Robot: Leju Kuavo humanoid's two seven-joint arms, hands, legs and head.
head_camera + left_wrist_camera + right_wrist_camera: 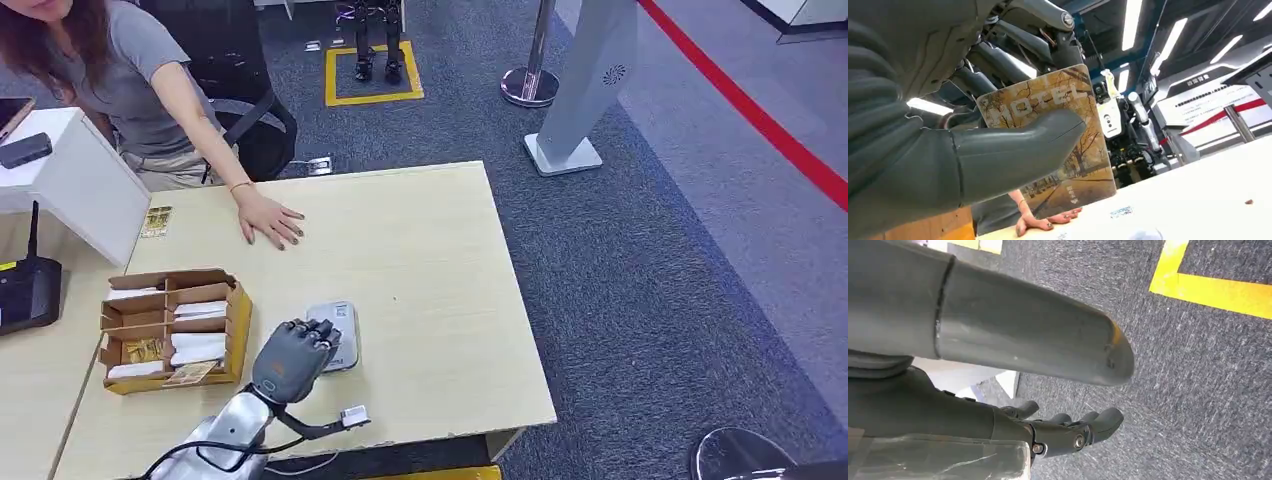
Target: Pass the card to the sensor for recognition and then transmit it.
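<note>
My left hand [293, 358] hovers over the near part of the table, right above a small grey sensor [338, 330] that it partly covers. In the left wrist view that hand [1013, 150] pinches a card [1088, 170] printed with an autumn tree scene and the word MOTEL, thumb on its face and fingers behind it. The card stands nearly upright over the tabletop. My right hand [948, 410] hangs over dark carpet, holding nothing, with its fingers [1073, 432] a little bent and apart from the thumb.
A cardboard box [238, 325] with compartments of cards sits left of the sensor. A person sits at the far left and rests a hand [270, 220] flat on the table [430, 260]. One loose card [155, 221] lies near a white box [70, 185]. A black router [25, 290] stands at the left.
</note>
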